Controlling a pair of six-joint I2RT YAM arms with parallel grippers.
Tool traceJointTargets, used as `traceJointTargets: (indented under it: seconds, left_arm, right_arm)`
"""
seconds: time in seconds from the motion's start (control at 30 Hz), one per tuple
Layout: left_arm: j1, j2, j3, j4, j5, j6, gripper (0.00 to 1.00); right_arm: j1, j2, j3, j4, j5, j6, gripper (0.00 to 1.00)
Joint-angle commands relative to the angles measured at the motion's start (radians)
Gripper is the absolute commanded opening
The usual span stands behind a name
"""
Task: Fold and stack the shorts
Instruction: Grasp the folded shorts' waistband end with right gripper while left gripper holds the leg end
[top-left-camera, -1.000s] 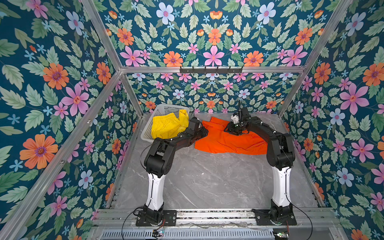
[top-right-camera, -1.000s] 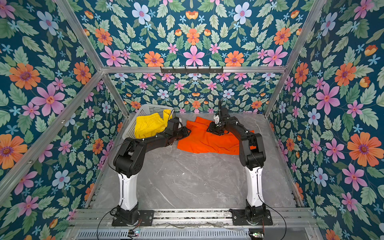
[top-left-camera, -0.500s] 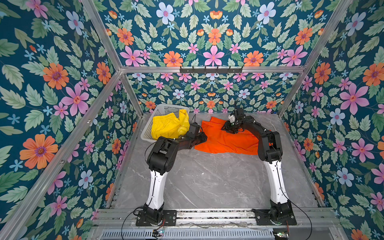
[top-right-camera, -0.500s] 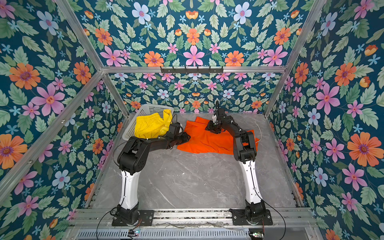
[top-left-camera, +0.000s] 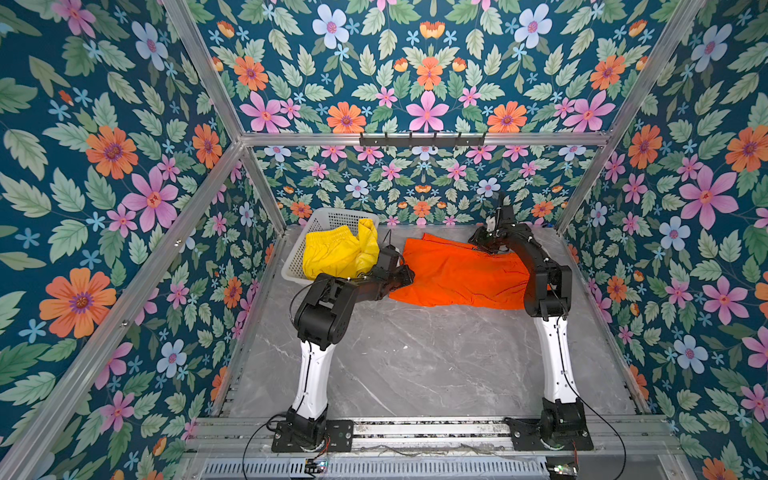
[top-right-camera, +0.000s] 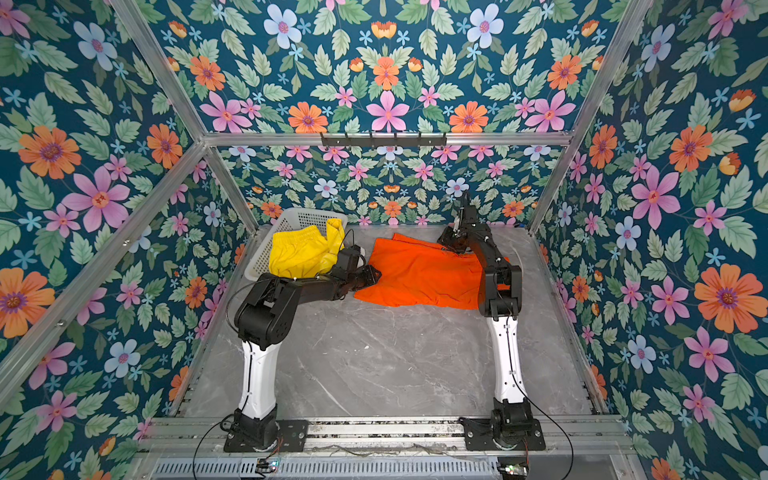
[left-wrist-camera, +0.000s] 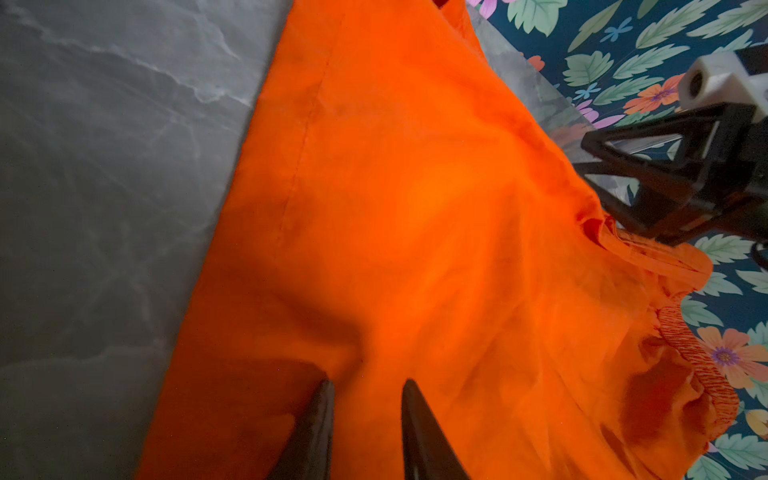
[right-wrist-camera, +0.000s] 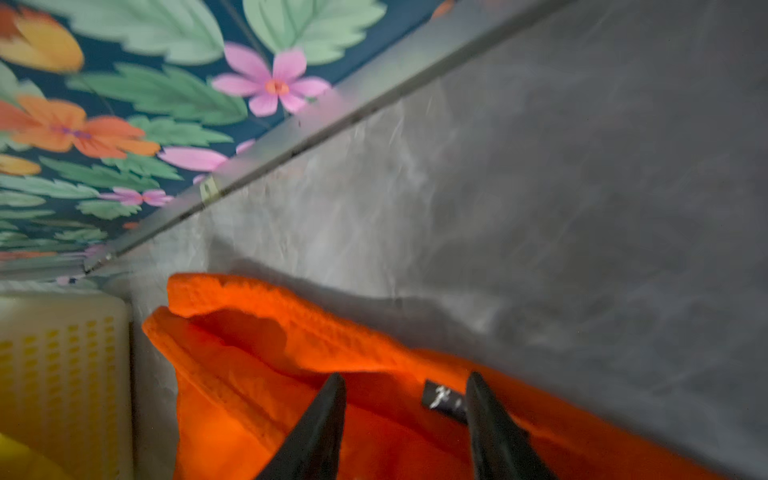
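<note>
The orange shorts (top-left-camera: 457, 274) lie spread on the grey table at the back centre. My left gripper (top-left-camera: 409, 274) rests at their left edge. In the left wrist view it (left-wrist-camera: 368, 384) is open by a narrow gap, and orange cloth (left-wrist-camera: 415, 208) shows flat between the tips. My right gripper (top-left-camera: 483, 246) is at the middle of the far edge, over the gathered waistband (right-wrist-camera: 257, 307). In the right wrist view it (right-wrist-camera: 405, 378) is open, with a small black label (right-wrist-camera: 442, 401) between the fingers. The yellow shorts (top-left-camera: 336, 253) are bunched in the basket.
The white perforated basket (top-left-camera: 328, 216) stands at the back left, close to my left arm. Floral walls with metal frame bars close in three sides, and a black hook rail (top-left-camera: 422, 139) runs along the back. Bare marble table (top-left-camera: 415, 365) stretches in front of the shorts.
My right gripper has moved out to the far edge of the shorts, by the waistband. My left gripper has slid a little forward along the shorts' left edge.
</note>
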Motion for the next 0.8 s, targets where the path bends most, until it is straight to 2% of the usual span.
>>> traceJointTargets:
  seconds: [0.0, 0.1, 0.17, 0.33, 0.47, 0.6, 0.77]
  left_arm:
    - [0.001, -0.020, 0.004, -0.052, 0.000, 0.009, 0.35]
    - [0.002, -0.055, 0.028, -0.043, 0.018, 0.009, 0.37]
    - [0.000, -0.080, 0.045, -0.036, 0.034, 0.009, 0.38]
    - [-0.026, -0.114, 0.082, -0.010, 0.069, 0.026, 0.39]
    - [-0.049, -0.076, 0.116, -0.014, 0.067, 0.041, 0.39]
    - [-0.053, -0.015, 0.131, -0.010, 0.077, 0.031, 0.38]
    - [-0.055, 0.011, 0.104, -0.016, 0.078, 0.037, 0.38]
  right_arm:
    - [-0.013, -0.002, 0.070, -0.038, -0.038, -0.012, 0.49]
    - [-0.020, -0.077, 0.047, -0.038, -0.035, -0.065, 0.50]
    - [-0.026, -0.159, -0.024, -0.032, -0.036, -0.091, 0.51]
    - [-0.027, -0.432, -0.400, 0.058, -0.028, -0.123, 0.51]
    - [-0.026, -0.574, -0.657, 0.093, -0.043, -0.114, 0.50]
    - [-0.026, -0.643, -0.871, 0.148, -0.062, -0.078, 0.50]
    - [-0.029, -0.632, -0.983, 0.165, -0.050, -0.051, 0.49]
